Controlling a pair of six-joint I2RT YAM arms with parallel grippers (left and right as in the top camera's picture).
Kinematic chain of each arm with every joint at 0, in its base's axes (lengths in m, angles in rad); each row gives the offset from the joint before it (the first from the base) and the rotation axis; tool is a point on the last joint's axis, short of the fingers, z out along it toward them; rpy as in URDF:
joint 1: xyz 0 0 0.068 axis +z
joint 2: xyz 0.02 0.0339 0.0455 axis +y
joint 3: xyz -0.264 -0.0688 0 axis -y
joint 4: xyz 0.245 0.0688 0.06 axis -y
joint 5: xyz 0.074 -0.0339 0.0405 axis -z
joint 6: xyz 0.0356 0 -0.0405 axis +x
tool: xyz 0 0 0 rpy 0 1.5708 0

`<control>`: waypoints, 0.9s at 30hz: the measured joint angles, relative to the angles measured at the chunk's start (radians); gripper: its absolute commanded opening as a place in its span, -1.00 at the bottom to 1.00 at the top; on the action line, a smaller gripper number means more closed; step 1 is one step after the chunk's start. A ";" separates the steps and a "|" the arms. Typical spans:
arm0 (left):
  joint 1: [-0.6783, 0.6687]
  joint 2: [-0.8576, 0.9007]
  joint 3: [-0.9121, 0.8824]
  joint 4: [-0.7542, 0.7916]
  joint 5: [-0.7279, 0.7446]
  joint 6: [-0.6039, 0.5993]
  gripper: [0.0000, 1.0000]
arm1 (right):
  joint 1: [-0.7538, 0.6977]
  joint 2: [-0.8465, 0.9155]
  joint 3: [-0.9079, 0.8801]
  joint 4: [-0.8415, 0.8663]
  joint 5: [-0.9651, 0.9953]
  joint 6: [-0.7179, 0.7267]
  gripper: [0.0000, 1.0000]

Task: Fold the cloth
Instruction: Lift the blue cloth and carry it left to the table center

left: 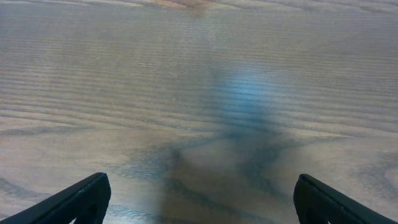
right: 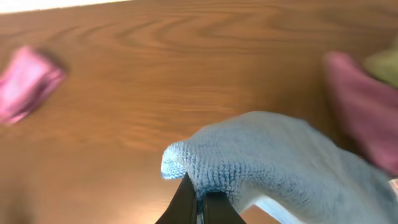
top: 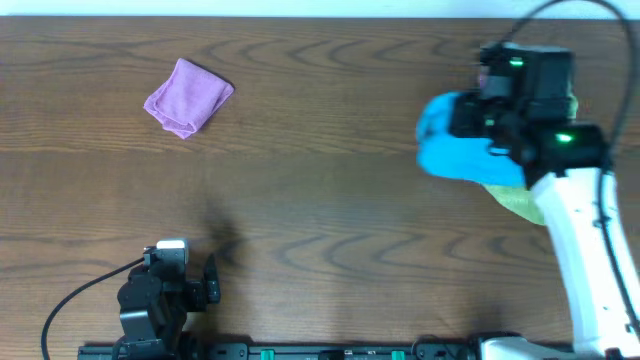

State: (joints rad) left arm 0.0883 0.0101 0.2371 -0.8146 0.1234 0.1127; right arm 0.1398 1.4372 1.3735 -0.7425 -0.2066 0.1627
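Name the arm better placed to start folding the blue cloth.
Right. The right gripper is shut on the cloth at its edge; the left gripper is open over the table, far from it.

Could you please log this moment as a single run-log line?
right gripper: shut on cloth, bunched | left gripper: open, empty | purple cloth: apart, untouched

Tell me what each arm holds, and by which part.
The right fingers pinch the sky-blue terry cloth at a bunched edge; the left fingers are open, holding nothing.
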 measured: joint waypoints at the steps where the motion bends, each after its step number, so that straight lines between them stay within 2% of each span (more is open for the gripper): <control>1: 0.000 0.000 0.000 0.000 0.000 0.000 0.90 | 0.034 0.009 0.000 0.007 -0.013 0.002 -0.97; 8: 0.000 0.000 0.000 0.000 0.000 0.000 0.90 | 0.320 0.054 0.000 0.082 -0.055 0.013 -0.97; 12: 0.000 0.000 0.000 0.000 0.000 0.000 0.90 | 0.417 0.054 0.007 0.108 -0.070 0.014 -0.97; 23: 0.000 0.000 0.000 0.000 0.000 0.000 0.90 | 0.429 0.061 0.084 0.081 -0.074 0.026 -0.97; 27: 0.000 0.000 0.000 0.000 0.000 0.000 0.90 | 0.396 0.125 0.085 0.074 -0.074 0.029 -0.97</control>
State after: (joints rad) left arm 0.0883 0.0101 0.2371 -0.8146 0.1234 0.1127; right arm 0.5362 1.5620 1.4586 -0.6682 -0.2802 0.1921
